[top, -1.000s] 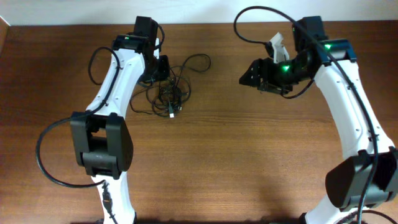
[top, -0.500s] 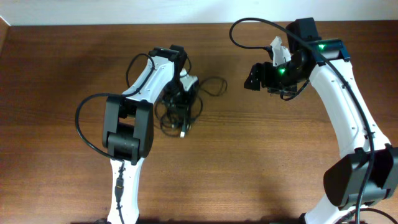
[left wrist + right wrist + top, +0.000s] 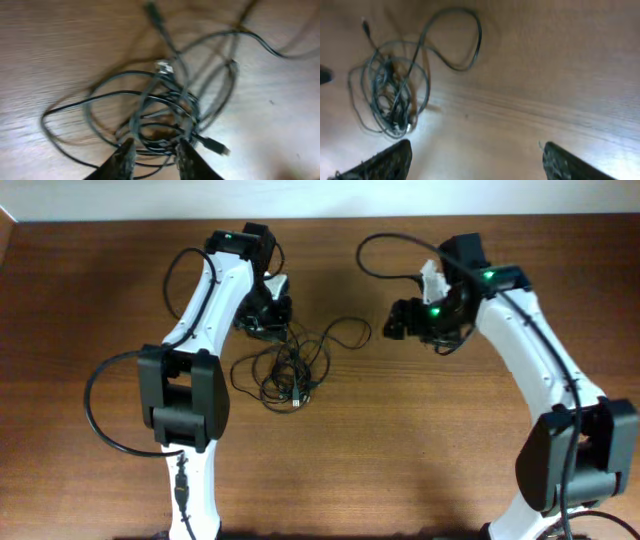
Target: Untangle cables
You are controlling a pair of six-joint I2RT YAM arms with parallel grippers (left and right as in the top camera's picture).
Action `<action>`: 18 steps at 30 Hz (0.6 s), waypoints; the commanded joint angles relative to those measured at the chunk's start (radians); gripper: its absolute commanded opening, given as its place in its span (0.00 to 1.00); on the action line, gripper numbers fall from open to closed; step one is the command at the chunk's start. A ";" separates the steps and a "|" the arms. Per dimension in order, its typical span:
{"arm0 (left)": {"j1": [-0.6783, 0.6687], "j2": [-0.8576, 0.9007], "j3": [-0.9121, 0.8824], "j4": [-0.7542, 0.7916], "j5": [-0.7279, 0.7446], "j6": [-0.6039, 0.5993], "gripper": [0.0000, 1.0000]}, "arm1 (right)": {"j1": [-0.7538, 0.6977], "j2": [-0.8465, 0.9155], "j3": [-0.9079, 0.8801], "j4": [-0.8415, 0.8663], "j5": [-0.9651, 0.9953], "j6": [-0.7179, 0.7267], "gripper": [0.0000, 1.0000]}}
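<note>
Left of desk centre, on brown, fine-grained wood desk (image 3: pixel 420 450): the cables (image 3: pixel 285 368), thin black cords in loose overlapping loops, small plugs at the ends, one loop trailing right. Left fingers (image 3: pixel 125 159) narrowly parted at the tangle's edge, strands crossing the gap, no sure grip. Right fingers (image 3: pixel 387 161) wide, empty, well apart from the cords. Pale wall (image 3: pixel 320 195) behind the desk.
</note>
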 commanded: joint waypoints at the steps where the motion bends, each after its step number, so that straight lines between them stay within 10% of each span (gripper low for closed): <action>1: 0.014 -0.013 0.008 -0.001 -0.071 -0.109 0.37 | 0.075 0.008 -0.089 0.126 0.168 0.107 0.84; 18: 0.021 -0.006 -0.171 0.110 -0.074 -0.134 0.49 | 0.208 0.257 -0.149 0.421 0.675 0.142 0.83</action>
